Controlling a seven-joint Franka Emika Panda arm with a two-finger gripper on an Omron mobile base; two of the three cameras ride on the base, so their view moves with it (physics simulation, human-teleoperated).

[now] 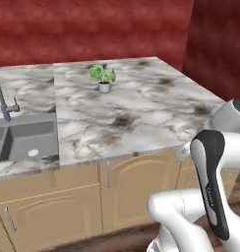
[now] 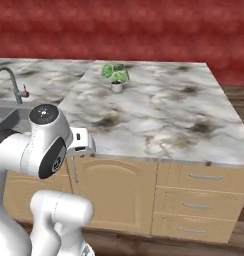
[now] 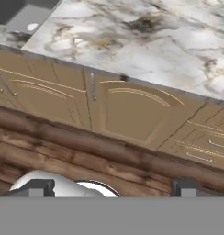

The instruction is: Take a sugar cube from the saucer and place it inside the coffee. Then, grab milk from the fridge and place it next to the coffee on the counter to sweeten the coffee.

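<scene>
The marble counter (image 1: 141, 108) (image 2: 159, 110) (image 3: 132, 41) stretches ahead on tan wooden cabinets. My gripper (image 3: 113, 187) is open, its two dark fingertips (image 3: 40, 186) far apart with nothing between them. It hangs in front of the cabinet doors, above the counter's edge, facing the cabinets and the wooden floor. The arm is folded close to the base in both base views. The saucer, sugar cube, coffee, milk and fridge are out of view.
A small potted plant (image 1: 103, 76) (image 2: 116, 76) stands near the counter's back. A sink (image 1: 23, 140) (image 3: 22, 13) with a faucet (image 1: 1, 101) (image 2: 9, 82) lies to the left. Cabinet doors (image 3: 132, 114) and drawers (image 2: 204, 195) front the counter; red walls stand behind.
</scene>
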